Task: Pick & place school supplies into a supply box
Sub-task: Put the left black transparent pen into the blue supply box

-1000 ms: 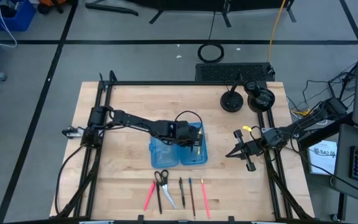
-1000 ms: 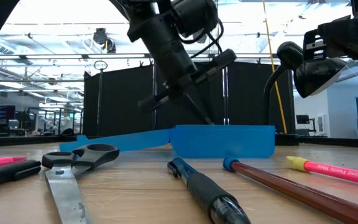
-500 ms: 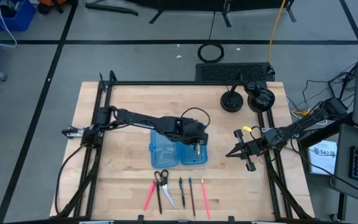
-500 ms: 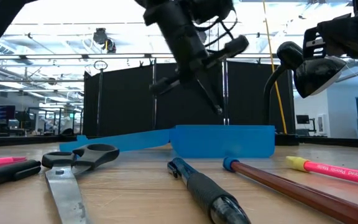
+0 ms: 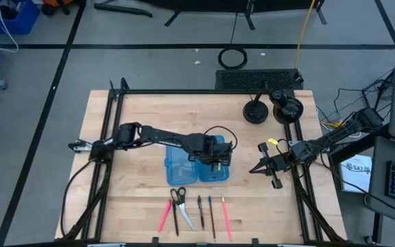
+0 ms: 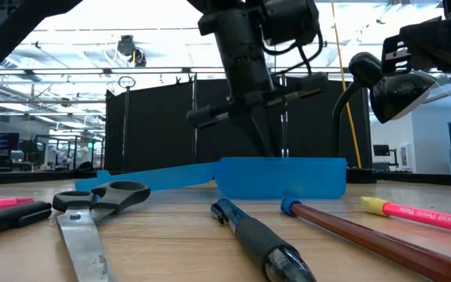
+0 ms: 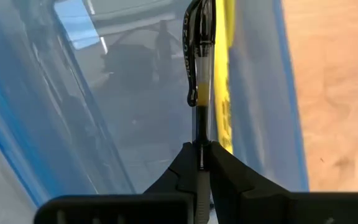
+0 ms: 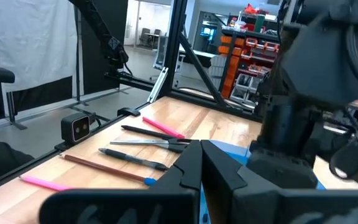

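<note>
Left hand [image 7: 201, 163]: clamped on a dark pen [image 7: 198, 74], over the supply box [image 5: 197, 165].
Pen handling: judged light, stiff, slick; best gripped mid-barrel.
Yellow pencil [image 7: 224, 74]: in the box, beside the pen.
Right hand [image 5: 269, 167]: shut, idle at the surface [image 5: 136, 116] edge.
Change: the left hand had dropped lower into the box's right half.

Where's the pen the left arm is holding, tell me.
The dark pen is clamped in the left end effector over the blue supply box's right half, beside a yellow pencil.
</note>
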